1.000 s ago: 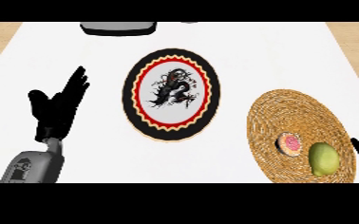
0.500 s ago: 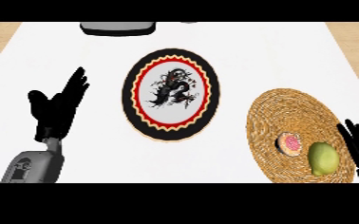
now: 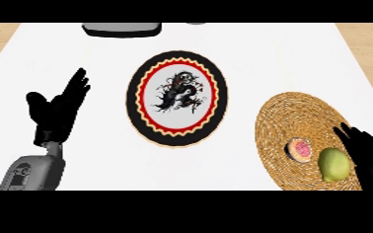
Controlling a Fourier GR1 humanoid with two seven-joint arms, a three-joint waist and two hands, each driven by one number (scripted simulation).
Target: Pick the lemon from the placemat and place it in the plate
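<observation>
A yellow-green lemon (image 3: 334, 164) lies on the woven straw placemat (image 3: 291, 118) at the right, next to a cut pink fruit half (image 3: 299, 149). The plate (image 3: 177, 98), black-rimmed with a red zigzag ring and a dark dragon figure, sits at the counter's middle with nothing on it. My right hand (image 3: 358, 145) shows at the right edge, fingers up, just right of the lemon and above it, not touching it. My left hand (image 3: 56, 111) stays open at the left, fingers up, well away from the plate.
A grey object (image 3: 121, 29) lies at the counter's far edge, left of centre. The white counter (image 3: 277, 59) ends in a wooden strip at the far right corner.
My right hand has come into view from the right edge and risen beside the lemon. The left hand, lemon and plate have not moved.
</observation>
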